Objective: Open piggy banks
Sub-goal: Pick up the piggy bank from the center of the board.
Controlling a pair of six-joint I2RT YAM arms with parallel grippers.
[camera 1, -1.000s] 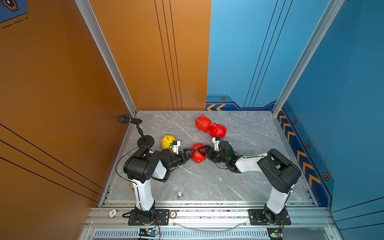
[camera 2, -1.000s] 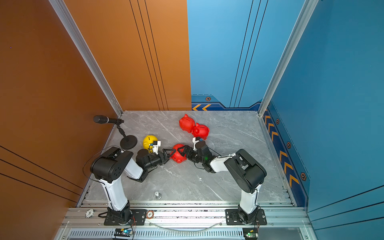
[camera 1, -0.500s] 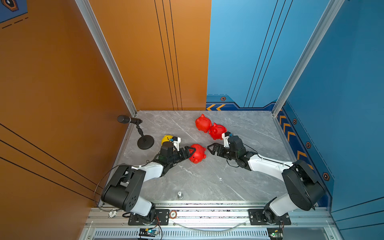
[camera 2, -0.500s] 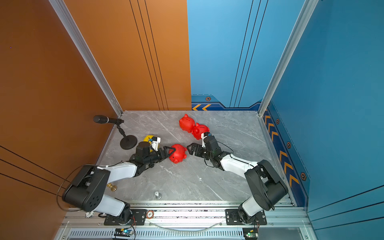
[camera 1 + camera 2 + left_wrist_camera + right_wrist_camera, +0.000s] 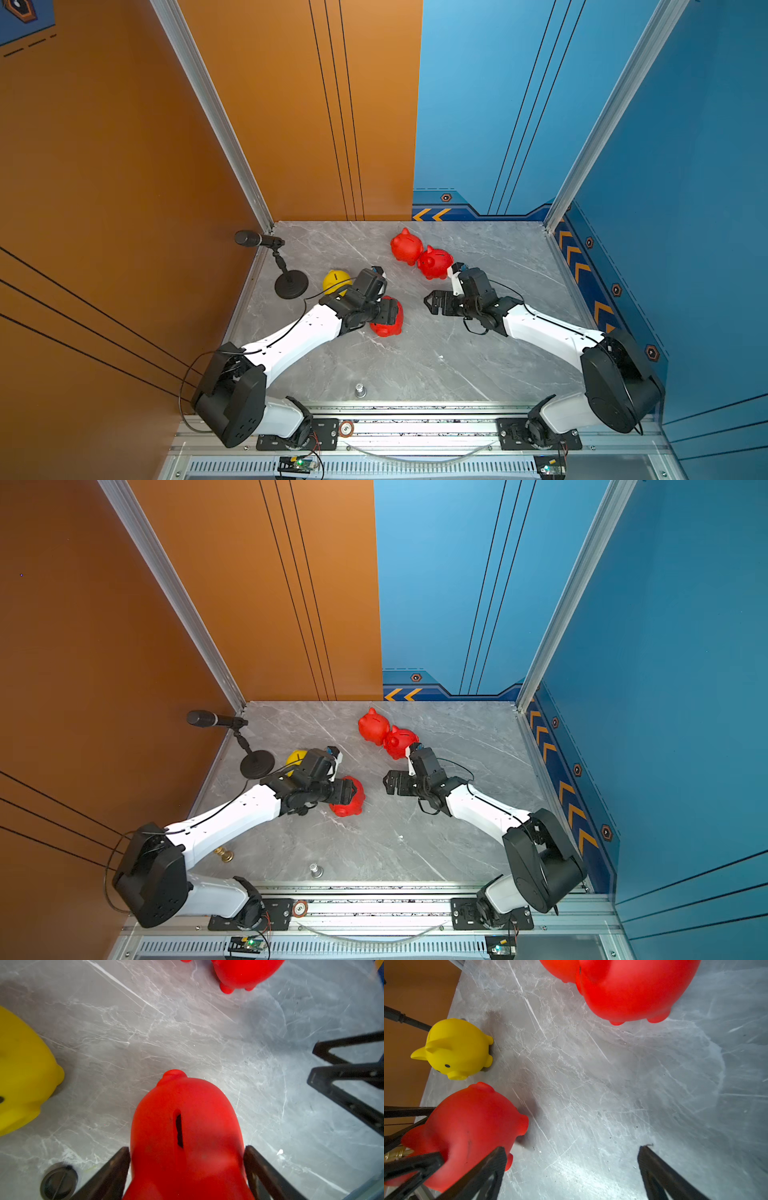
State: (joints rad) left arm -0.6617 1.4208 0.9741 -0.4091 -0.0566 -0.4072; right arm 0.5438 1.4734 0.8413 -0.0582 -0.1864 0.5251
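My left gripper [image 5: 388, 312] is shut on a red piggy bank [image 5: 390, 323] left of the table's middle; the left wrist view shows both fingers pressed against its sides [image 5: 187, 1136], coin slot facing the camera. My right gripper [image 5: 430, 301] stands open a short way to its right, with only bare table between its fingers [image 5: 654, 1167]. A yellow piggy bank [image 5: 334, 280] stands just behind the left wrist. Two more red piggy banks, one [image 5: 406, 246] touching the other [image 5: 435, 262], sit at the back, close to the right wrist.
A microphone on a round black stand [image 5: 291, 284] is at the left edge near the yellow bank. A black plug disc [image 5: 59, 1181] lies beside the left gripper. A metal stud [image 5: 359, 390] and a brass piece [image 5: 224, 854] stand near the front rail. Walls enclose three sides.
My right gripper has drawn back to the right, away from the held red piggy bank, and opened wide. The left gripper keeps its hold and has risen a little.
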